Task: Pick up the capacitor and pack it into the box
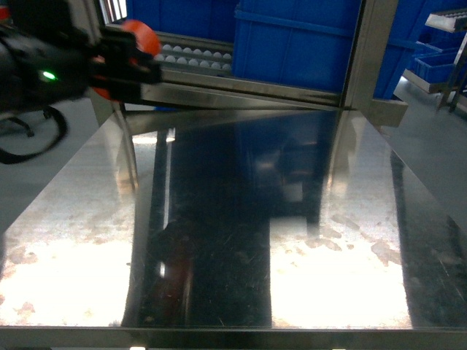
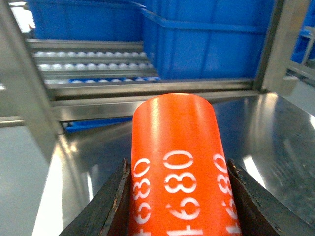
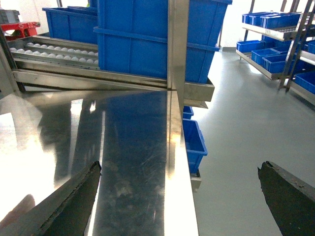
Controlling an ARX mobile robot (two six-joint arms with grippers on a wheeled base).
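Polished steel desk (image 1: 241,240) lies bare; no box shows on it. Left gripper (image 2: 177,196) jaws clamp the orange capacitor (image 2: 177,147) mid-barrel: rigid, smooth, likely light and slippery. Right gripper (image 3: 179,196) jaws gape empty. Blue crates (image 1: 292,44) stand beyond.

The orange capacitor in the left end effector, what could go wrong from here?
1. The capacitor is a smooth cylinder pinched between just two pads of the left end effector; it could slip or roll out in transit.
2. No box shows on the table, so the drop-off spot is unconfirmed.
3. It is held high well short of the steel frame at the table's far edge; a wide swing could clip it.
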